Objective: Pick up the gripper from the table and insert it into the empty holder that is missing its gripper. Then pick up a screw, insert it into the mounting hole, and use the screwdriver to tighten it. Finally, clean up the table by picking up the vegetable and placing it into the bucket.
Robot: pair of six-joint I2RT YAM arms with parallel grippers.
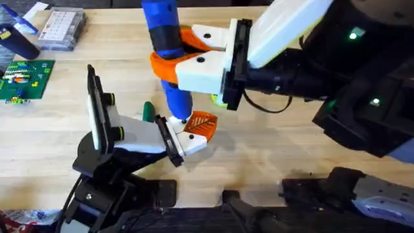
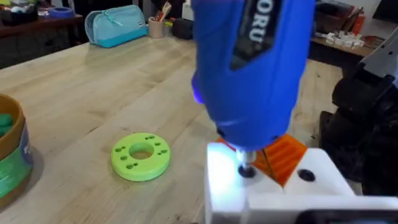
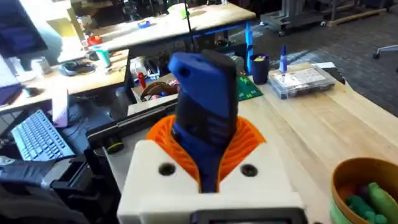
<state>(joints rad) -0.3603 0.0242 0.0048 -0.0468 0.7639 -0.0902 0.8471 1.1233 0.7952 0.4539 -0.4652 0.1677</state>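
My right gripper [image 1: 169, 55] reaches across the table, shut on the blue screwdriver [image 1: 165, 39], its orange pads [image 3: 249, 140] hugging the blue body [image 3: 205, 112]. The driver points down, its metal bit [image 2: 247, 169] resting on the white block of the holder [image 1: 139, 136]. The holder sits at the end of my left arm, with its black panel [image 1: 97, 116] upright. The orange-faced gripper [image 1: 200, 124] sits in the holder beside the bit, and its orange ribbed face [image 2: 287, 155] shows next to the tip. A dark-green vegetable [image 1: 149, 110] lies on the table just behind the holder. The bucket [image 3: 367, 180] holds green pieces.
A green brick board [image 1: 22, 77] and a clear parts box [image 1: 61, 29] lie at the far left. A yellow-green disc with holes [image 2: 142, 155] rests on the wood between the holder and the bucket [image 2: 9, 152]. A light-blue case [image 2: 115, 25] stands at the table's far edge.
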